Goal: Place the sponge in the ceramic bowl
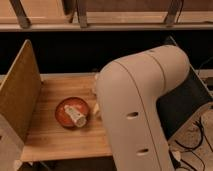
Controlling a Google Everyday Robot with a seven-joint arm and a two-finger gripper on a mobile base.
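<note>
1. The big white arm [140,110] fills the right half of the view, curving over the right end of the wooden table [55,137].
2. The gripper is out of sight, somewhere behind that arm, so I cannot tell whether it is released, clenched or grasping anything.
3. The red-orange bowl [62,108] sits on the table, left of the arm and well apart from the left edge.
4. A white bottle lies on its side inside the bowl, its base toward the bowl's near right rim.
5. A small pale object [96,108] peeks out just right of the bowl, right at the arm's edge; too little shows to name it.
6. The sponge does not show anywhere on the visible tabletop or in the bowl.
7. An upright wooden panel [20,95] walls off the table's left side.
8. Dark cables [199,136] trail across the floor at far right.
</note>
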